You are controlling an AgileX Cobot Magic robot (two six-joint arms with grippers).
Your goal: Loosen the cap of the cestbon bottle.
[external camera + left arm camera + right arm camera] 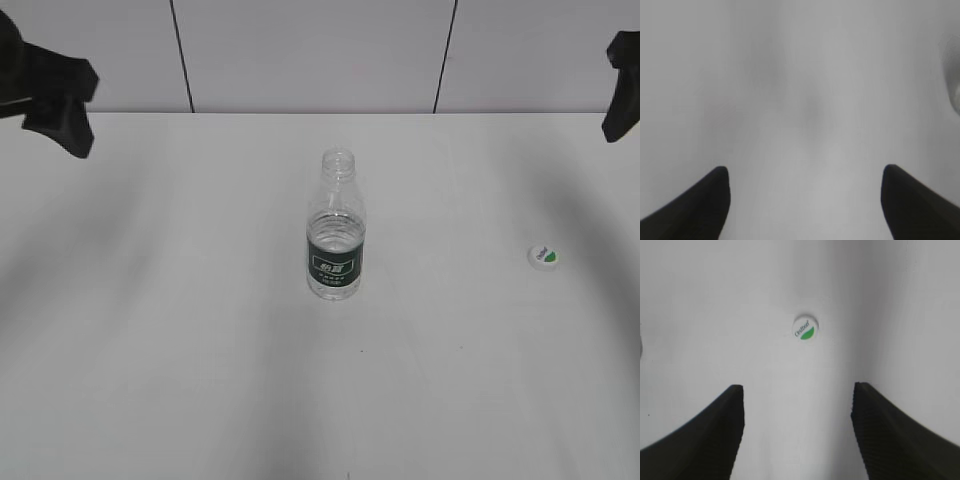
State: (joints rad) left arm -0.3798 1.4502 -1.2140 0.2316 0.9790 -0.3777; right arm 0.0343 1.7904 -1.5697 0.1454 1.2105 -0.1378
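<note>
The cestbon bottle (pixel 336 228) stands upright in the middle of the white table, its threaded neck bare and open. Its blurred edge shows at the right of the left wrist view (pixel 953 70). The cap (pixel 544 256) lies flat on the table far to the bottle's right, green patch up. It also shows in the right wrist view (pixel 805 327), ahead of the jaws. My left gripper (pixel 805 172) is open and empty, raised at the far left (pixel 60 95). My right gripper (pixel 797 387) is open and empty, raised at the far right (pixel 622 85).
The white table (pixel 200 350) runs to a white panelled back wall (pixel 310 55) with dark seams. Nothing else stands on the table.
</note>
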